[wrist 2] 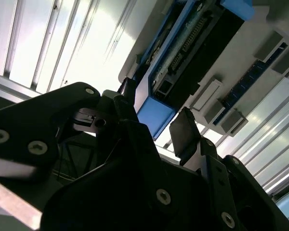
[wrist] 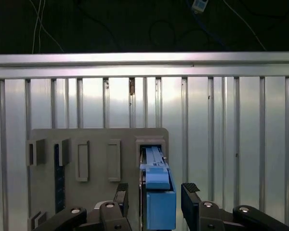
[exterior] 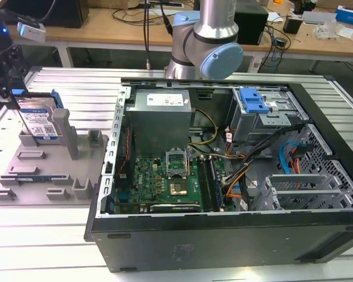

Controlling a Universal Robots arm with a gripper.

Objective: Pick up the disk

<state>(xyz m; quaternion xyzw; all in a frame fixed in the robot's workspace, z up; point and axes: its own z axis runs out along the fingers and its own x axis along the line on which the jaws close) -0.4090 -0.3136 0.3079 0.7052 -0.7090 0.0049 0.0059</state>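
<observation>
The disk [exterior: 40, 122] stands on edge in a slot at the far end of the grey fixture tray [exterior: 41, 176], on the exterior view's left; it is silver with a white-and-blue label and blue rails. My gripper [exterior: 15, 97] hangs just over it. In the first wrist view the disk's blue rail [wrist: 158, 168] rises between the two black fingertips [wrist: 190, 188], with a gap on each side. My gripper [wrist: 155, 189] is open and straddles the disk without touching it. The second wrist view shows the disk [wrist 2: 192, 53] edge-on, with my gripper [wrist 2: 156, 118] astride its blue end.
An open computer case [exterior: 223, 235] fills the middle and the exterior view's right, with a blue-handled drive cage [exterior: 253, 103] inside. The arm's base [exterior: 206, 41] rises behind it. The tray [wrist: 96, 139] lies on a slatted metal table [exterior: 76, 82]. A cluttered workbench [exterior: 106, 32] runs along the back.
</observation>
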